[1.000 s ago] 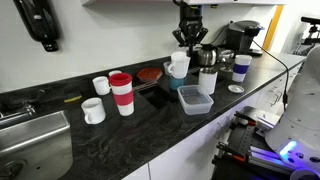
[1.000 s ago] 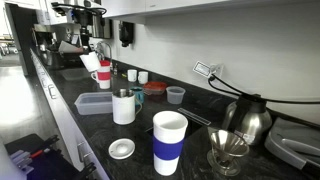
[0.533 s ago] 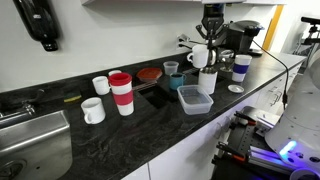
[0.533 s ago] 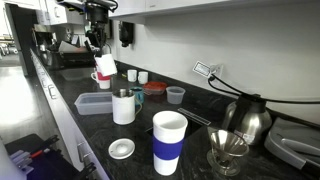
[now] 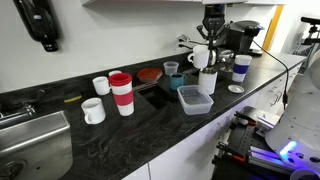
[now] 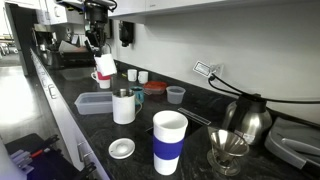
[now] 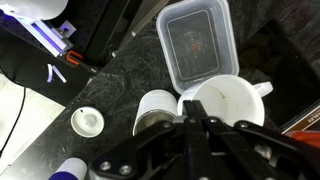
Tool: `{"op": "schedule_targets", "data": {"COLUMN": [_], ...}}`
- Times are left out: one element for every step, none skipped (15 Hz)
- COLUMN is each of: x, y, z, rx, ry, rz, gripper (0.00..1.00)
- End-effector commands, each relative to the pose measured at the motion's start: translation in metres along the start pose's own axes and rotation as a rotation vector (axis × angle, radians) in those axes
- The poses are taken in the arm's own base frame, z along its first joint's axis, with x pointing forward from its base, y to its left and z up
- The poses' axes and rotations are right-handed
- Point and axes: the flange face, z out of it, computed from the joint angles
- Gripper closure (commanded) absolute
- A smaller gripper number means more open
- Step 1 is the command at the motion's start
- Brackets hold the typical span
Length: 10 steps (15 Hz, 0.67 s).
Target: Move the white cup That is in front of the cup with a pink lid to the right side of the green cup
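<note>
White cup [image 5: 201,57]: clear of worktop [image 5: 140,135], hanging in your claw [image 5: 207,44], which is clamped on rim. Position just beyond green cup [image 5: 171,69], well apart from cup with a pink lid [image 5: 122,93]. Pickup looks done; you have set-down and release left. Glazed ceramic, smooth, round mouth, loop handle. Worktop dark speckled stone.

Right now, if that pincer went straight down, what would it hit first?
The pincer holds the white cup; below that, probably the white canister on the counter, though depth is unclear.
</note>
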Motion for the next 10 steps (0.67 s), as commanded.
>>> {"op": "schedule_targets", "data": {"x": [0.022, 0.031, 0.042, 0.054, 0.066, 0.079, 0.09, 0.098, 0.106, 0.114], "y": [-0.004, -0.001, 0.004, 0.012, 0.019, 0.031, 0.045, 0.059, 0.075, 0.092], "z": [-0.008, -0.012, -0.017, -0.023, -0.027, -0.031, -0.033, -0.033, -0.032, -0.03], "rx": [0.055, 0.079, 0.104, 0.128, 0.15, 0.159, 0.162, 0.169, 0.172, 0.171], "ry": [-0.018, -0.019, -0.021, -0.022, -0.018, -0.019, -0.034, -0.061, -0.062, -0.073], "rz": [0.119, 0.167, 0.226, 0.283, 0.34, 0.398, 0.457, 0.509, 0.563, 0.604], "gripper": [1.0, 1.0, 1.0, 1.0, 1.0, 1.0, 1.0, 1.0, 1.0, 1.0]}}
